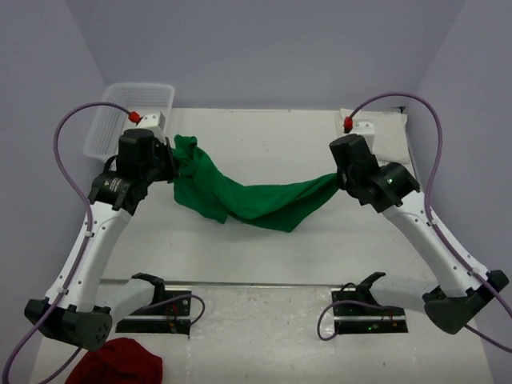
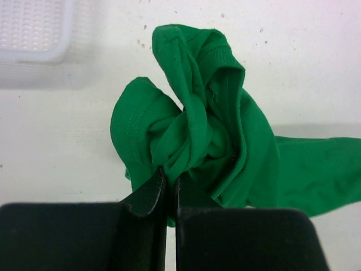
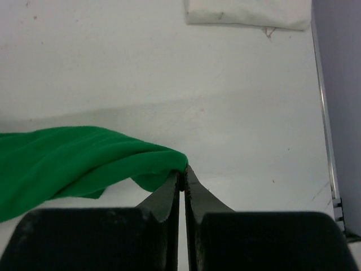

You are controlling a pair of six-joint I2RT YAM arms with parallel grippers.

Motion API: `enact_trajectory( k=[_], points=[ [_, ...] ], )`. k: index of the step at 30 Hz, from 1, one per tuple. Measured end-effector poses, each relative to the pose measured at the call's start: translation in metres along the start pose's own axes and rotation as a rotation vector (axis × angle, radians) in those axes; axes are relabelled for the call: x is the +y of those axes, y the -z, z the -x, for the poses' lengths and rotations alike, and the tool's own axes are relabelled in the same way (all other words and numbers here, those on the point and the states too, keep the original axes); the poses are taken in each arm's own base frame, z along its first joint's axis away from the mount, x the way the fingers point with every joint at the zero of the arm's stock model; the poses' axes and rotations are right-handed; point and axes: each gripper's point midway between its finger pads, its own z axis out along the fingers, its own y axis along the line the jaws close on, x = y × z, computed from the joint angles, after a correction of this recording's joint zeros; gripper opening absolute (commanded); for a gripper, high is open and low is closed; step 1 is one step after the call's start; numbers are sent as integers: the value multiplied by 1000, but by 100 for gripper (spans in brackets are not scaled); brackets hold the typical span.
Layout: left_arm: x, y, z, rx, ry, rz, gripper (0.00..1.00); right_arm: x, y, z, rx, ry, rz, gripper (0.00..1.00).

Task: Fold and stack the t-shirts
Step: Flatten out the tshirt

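The bright green t-shirt [image 1: 248,196] hangs stretched between both grippers above the table, sagging in the middle. My left gripper [image 1: 170,166] is shut on a bunched end of it; the left wrist view shows the crumpled green cloth [image 2: 197,130] right at the fingertips. My right gripper [image 1: 340,178] is shut on the other end, pinching a thin edge of the green shirt [image 3: 84,161]. The cream-white t-shirt [image 1: 388,138] lies folded at the far right of the table, behind the right arm; it also shows in the right wrist view [image 3: 248,12].
A clear plastic basket [image 1: 132,116] stands at the far left corner; it also shows in the left wrist view [image 2: 34,31]. A dark red cloth [image 1: 116,364] lies at the near left by the left arm's base. A purple wall borders the table's right edge.
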Motion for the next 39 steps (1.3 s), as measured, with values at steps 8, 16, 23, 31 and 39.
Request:
enact_trajectory(
  k=[8, 16, 23, 31, 39],
  points=[
    [-9, 92, 36, -236, 22, -97, 0, 17, 64, -24, -51, 40, 140, 0],
    [-33, 186, 73, -474, 49, -282, 0, -32, 131, 8, -203, -201, 262, 0],
    [-33, 131, 48, -325, 59, -246, 0, -17, 113, 0, -156, -113, 193, 0],
    [-16, -4, -34, 27, 60, -95, 0, 38, 21, -17, 2, 62, 6, 0],
    [-14, -64, -53, 99, 80, -54, 0, 42, -54, -18, 95, 97, -77, 0]
  ],
)
